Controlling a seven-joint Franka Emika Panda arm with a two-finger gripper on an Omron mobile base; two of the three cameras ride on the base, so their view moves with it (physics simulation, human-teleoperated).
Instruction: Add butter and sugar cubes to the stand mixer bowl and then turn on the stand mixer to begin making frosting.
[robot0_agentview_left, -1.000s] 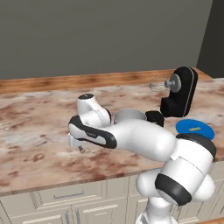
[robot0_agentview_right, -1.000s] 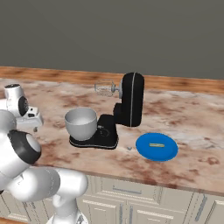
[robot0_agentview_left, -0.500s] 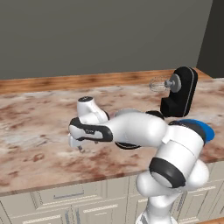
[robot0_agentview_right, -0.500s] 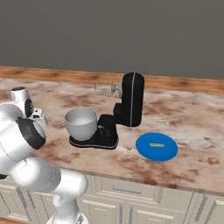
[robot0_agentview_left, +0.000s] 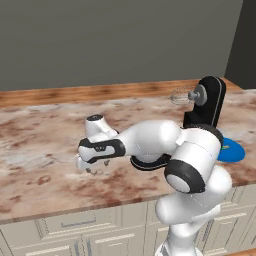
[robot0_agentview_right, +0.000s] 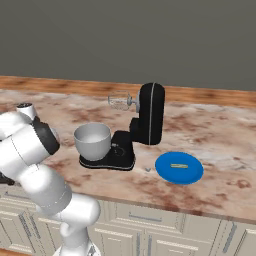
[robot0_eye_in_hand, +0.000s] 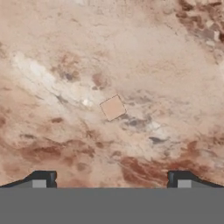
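Note:
A small tan sugar cube lies on the marble counter, ahead of my gripper, whose fingertips stand wide apart with nothing between them. My gripper hangs just above the left part of the counter, pointing down. The glossy black stand mixer stands with its head raised and its whisk out over the light grey stand mixer bowl on its base. A yellow butter stick rests on the blue plate to the mixer's right. In the left base view my arm hides the bowl.
The counter's front edge runs close below my hand, with cabinet drawers beneath. A dark wall stands behind the counter. The stand mixer and the blue plate sit far right of my gripper.
My arm's elbow and forearm have swung across in front of the bowl and plate in the left base view. The hand has stayed over the same spot, slightly lower.

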